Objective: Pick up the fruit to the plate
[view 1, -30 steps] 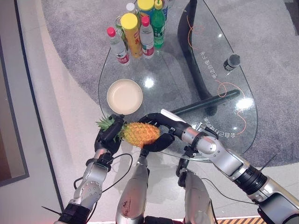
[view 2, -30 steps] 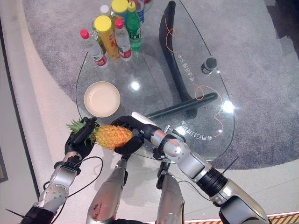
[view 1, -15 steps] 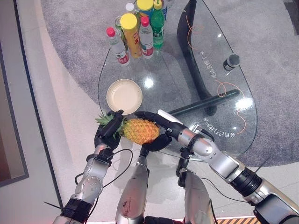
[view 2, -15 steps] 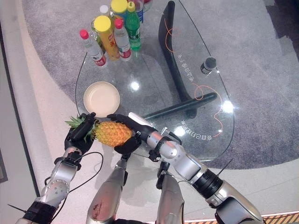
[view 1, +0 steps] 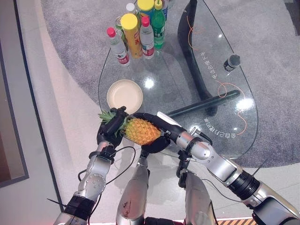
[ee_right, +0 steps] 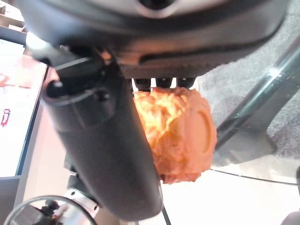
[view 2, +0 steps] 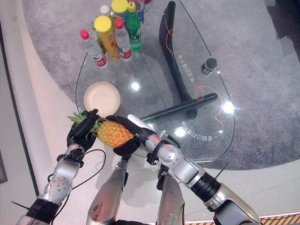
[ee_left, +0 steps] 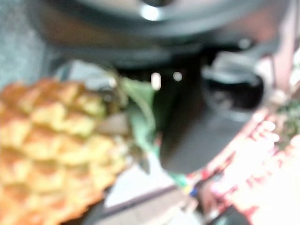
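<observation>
We are seeing the left hand (view 1: 108, 132) gripping the leafy crown of the pineapple (view 1: 141, 131) and the right hand (view 1: 158, 132) curling around its body, both holding it over the surface's (view 1: 187, 70) near edge, just short of the empty plate (view 1: 124, 96).

Rough, scaly pineapple (view 1: 140, 131); glossy glass table (view 1: 187, 70); matt plate (view 1: 124, 96)

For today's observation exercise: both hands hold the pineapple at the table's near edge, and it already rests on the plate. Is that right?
Not quite. The left eye view shows the pineapple held by the left hand and right hand, short of the empty plate, not on it.
</observation>
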You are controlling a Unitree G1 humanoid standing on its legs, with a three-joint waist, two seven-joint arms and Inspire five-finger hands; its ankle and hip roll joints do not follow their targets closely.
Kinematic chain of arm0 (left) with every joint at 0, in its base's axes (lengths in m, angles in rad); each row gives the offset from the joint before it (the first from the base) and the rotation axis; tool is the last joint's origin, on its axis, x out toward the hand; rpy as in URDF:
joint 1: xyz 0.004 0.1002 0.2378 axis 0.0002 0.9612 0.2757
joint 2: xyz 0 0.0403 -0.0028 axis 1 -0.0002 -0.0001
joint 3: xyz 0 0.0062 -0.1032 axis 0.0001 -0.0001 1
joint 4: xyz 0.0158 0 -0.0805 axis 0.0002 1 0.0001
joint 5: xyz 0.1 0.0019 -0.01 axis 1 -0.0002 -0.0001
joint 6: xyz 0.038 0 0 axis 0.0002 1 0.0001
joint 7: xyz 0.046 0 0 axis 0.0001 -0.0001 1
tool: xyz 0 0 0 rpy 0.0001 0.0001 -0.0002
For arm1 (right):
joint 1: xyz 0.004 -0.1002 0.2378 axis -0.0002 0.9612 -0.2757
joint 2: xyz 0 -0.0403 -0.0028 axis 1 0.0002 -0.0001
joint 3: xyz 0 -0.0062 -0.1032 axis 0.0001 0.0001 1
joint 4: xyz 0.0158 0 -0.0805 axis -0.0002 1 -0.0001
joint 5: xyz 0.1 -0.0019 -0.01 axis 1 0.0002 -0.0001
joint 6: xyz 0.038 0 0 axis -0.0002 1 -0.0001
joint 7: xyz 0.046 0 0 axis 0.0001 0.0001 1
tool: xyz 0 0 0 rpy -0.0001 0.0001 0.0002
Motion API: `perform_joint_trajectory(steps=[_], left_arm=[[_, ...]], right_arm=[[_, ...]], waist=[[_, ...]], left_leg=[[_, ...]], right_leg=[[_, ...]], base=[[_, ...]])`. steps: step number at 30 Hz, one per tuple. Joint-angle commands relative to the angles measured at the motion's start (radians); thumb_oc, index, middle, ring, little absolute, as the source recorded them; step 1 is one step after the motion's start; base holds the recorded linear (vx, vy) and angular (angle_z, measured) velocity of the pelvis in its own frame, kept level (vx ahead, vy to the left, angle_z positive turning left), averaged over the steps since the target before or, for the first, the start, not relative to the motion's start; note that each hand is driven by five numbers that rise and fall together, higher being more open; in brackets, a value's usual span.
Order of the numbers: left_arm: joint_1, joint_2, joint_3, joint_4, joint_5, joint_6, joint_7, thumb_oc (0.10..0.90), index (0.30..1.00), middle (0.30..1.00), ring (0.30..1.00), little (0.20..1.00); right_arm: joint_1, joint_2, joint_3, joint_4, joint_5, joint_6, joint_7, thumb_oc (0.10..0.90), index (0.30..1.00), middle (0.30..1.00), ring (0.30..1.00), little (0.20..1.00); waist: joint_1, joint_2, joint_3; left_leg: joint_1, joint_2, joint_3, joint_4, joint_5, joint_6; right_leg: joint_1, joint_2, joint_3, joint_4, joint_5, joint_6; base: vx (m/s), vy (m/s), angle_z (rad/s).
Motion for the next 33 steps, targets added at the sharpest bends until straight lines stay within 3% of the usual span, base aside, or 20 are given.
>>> perform_joint_trajectory(steps=[1, 24, 28, 31, 33], left_arm=[[0.022, -0.058, -0.071, -0.229, 0.033, -0.004, -0.104, 0.1, 0.3, 0.3, 0.3, 0.2], [0.073, -0.038, 0.015, -0.159, 0.157, -0.035, -0.067, 0.1, 0.3, 0.3, 0.3, 0.2], [0.08, -0.037, 0.041, -0.141, 0.258, -0.093, 0.003, 0.1, 0.3, 0.3, 0.3, 0.2], [0.076, -0.019, 0.081, -0.135, 0.482, -0.193, 0.159, 0.1, 0.3, 0.3, 0.3, 0.2], [0.073, -0.015, 0.094, -0.137, 0.537, -0.213, 0.199, 0.1, 0.3, 0.3, 0.3, 0.2]], right_arm=[[-0.1, 0.071, -0.119, -0.158, -0.02, -0.099, -0.122, 0.8, 0.9, 0.9, 0.9, 0.9], [0.045, -0.005, -0.354, -0.217, -0.048, -0.167, -0.231, 0.8, 0.9, 0.9, 0.9, 0.9], [0.074, -0.012, -0.382, -0.225, -0.052, -0.173, -0.228, 0.8, 0.9, 0.9, 0.9, 0.9], [0.105, -0.018, -0.391, -0.219, -0.051, -0.164, -0.219, 0.8, 0.9, 0.9, 0.9, 0.9], [0.112, -0.018, -0.391, -0.217, -0.046, -0.16, -0.216, 0.8, 0.9, 0.9, 0.9, 0.9]], waist=[[-0.012, -0.014, -0.025], [-0.045, -0.028, -0.025], [-0.049, -0.03, -0.025], [-0.047, -0.034, -0.025], [-0.045, -0.036, -0.025]], left_leg=[[-0.008, -0.101, 0.05, 0.08, -0.065, 0.147], [0.009, -0.084, 0.078, 0.091, -0.085, 0.148], [0.012, -0.082, 0.081, 0.095, -0.087, 0.145], [0.016, -0.081, 0.077, 0.098, -0.087, 0.143], [0.017, -0.081, 0.075, 0.099, -0.087, 0.142]], right_leg=[[0.059, 0.094, 0.051, -0.126, 0.14, -0.049], [0.085, 0.093, 0.055, -0.132, 0.136, -0.039], [0.09, 0.095, 0.057, -0.13, 0.132, -0.041], [0.099, 0.094, 0.055, -0.128, 0.126, -0.043], [0.101, 0.094, 0.053, -0.128, 0.124, -0.044]], base=[[0.0, 0.0, 0.0], [0.0, 0.0, 0.0], [0.02, -0.005, -0.04], [0.02, -0.021, 0.0], [0.02, -0.036, -0.01]])
